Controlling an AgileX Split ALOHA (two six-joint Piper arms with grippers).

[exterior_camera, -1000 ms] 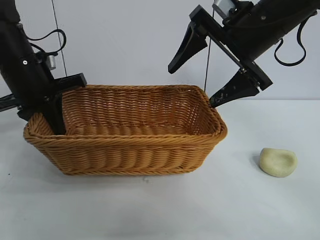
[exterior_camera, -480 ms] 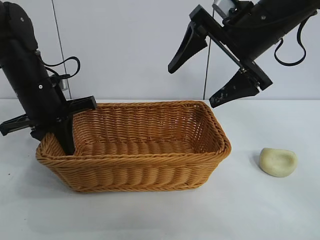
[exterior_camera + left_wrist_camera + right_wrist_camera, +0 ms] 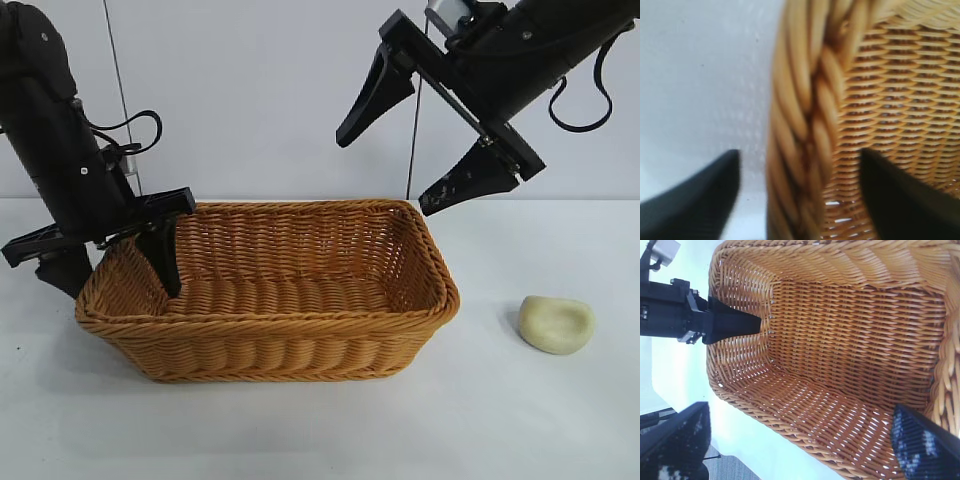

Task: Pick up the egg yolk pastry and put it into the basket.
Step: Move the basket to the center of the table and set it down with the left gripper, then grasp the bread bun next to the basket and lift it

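While I watch from outside, the basket holds nothing; the egg yolk pastry lies on the table well to its right. My left gripper straddles the basket's left rim, fingers spread. My right gripper hangs above, fingers wide. Left wrist: braided rim between blurred fingertips. Right wrist: bare wicker floor, pastry unseen.

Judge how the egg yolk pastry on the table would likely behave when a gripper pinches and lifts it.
The egg yolk pastry looks soft: its dented top suggests it may squash. It sits low and flattish, so rolling seems unlikely. Its matte surface probably grips fine.
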